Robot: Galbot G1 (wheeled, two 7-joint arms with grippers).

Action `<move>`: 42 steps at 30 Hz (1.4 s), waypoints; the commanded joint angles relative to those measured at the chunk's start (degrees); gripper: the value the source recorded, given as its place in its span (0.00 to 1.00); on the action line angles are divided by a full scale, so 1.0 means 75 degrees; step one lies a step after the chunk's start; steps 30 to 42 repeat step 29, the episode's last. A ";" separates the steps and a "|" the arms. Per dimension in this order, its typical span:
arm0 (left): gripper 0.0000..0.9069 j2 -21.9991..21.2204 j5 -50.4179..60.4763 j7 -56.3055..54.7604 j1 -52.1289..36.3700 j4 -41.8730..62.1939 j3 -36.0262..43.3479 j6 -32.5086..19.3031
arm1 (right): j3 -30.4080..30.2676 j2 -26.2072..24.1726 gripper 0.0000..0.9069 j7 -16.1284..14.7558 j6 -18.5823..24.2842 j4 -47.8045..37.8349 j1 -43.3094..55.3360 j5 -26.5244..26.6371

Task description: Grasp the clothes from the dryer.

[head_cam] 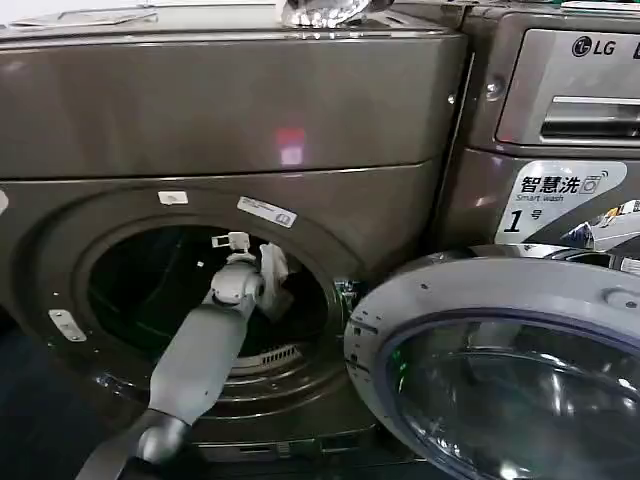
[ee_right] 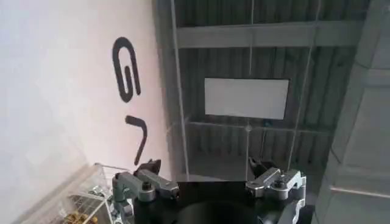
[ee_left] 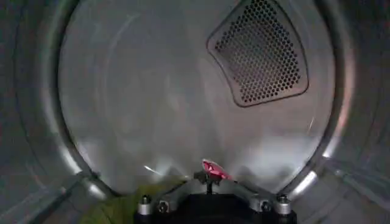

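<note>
Clothes [ee_left: 119, 209] lie beside left claw [ee_left: 210, 176].

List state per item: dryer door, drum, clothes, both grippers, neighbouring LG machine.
dryer: porthole open, left arm reaching into it.
dryer door: swung fully open, on the right of the porthole.
drum: bare back wall; perforated vent panel on it.
clothes: lime-green fabric low in the drum, beside the left gripper; not grasped as far as can be seen.
left gripper: inside the drum.
right gripper: open, empty, pointing up, away from the dryer.
LG machine: drawer panel shut.
</note>
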 commanded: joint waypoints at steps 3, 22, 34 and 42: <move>0.00 0.0035 -0.0077 -0.0138 0.0044 -0.0102 -0.0029 -0.0022 | 0.0032 0.0004 1.00 -0.0004 -0.0045 0.0019 -0.0011 -0.0043; 0.00 0.0070 -0.0042 -0.0086 0.0019 -0.0088 -0.0003 -0.0013 | 0.0024 0.0017 1.00 0.0058 -0.0019 0.0018 0.0023 -0.0048; 0.00 0.0081 -0.0032 -0.0053 0.0026 -0.0073 -0.0003 -0.0022 | 0.0020 0.0025 1.00 0.0047 -0.0013 0.0021 0.0025 -0.0055; 0.00 0.0081 -0.0032 -0.0053 0.0026 -0.0073 -0.0003 -0.0022 | 0.0020 0.0025 1.00 0.0047 -0.0013 0.0021 0.0025 -0.0055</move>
